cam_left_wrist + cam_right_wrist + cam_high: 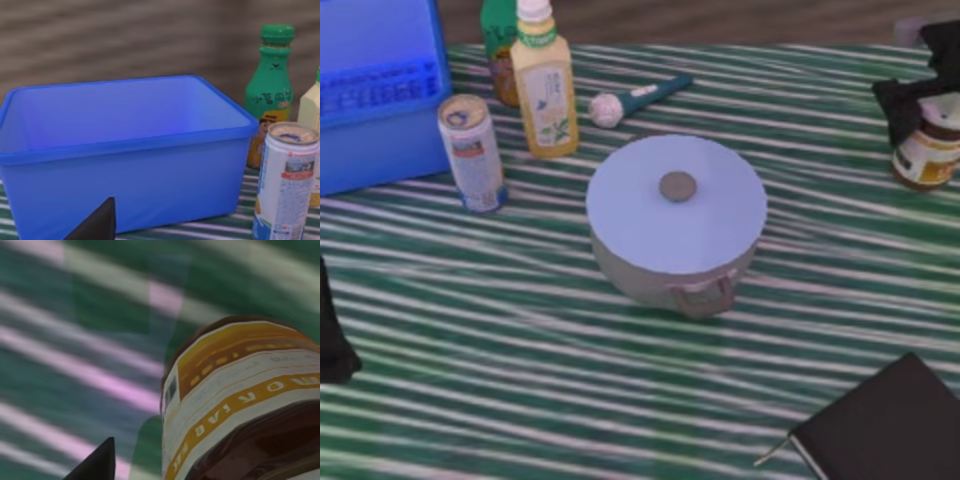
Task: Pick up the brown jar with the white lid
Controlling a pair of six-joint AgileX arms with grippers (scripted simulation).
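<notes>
worktop (520,330): showing green cloth with pale stripes
brown jar with the white lid (926,148): showing a cream label with an orange-brown band
bin (125,150): glowing blue
pot (675,225): wearing a pale blue lid
can (472,152): showing white, blue base
notebook (890,425): showing black

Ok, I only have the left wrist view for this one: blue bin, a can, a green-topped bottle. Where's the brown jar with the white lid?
Observer: The brown jar with the white lid is at the top view's far right edge, across the table from the blue bin.
Operator: Is an arm anywhere near it?
Observer: Yes, the right gripper is right at the jar's upper part; the jar's label fills much of the right wrist view.
Operator: And the left arm?
Observer: The left gripper is parked at the top view's left edge, below the bin, far from the jar.
</notes>
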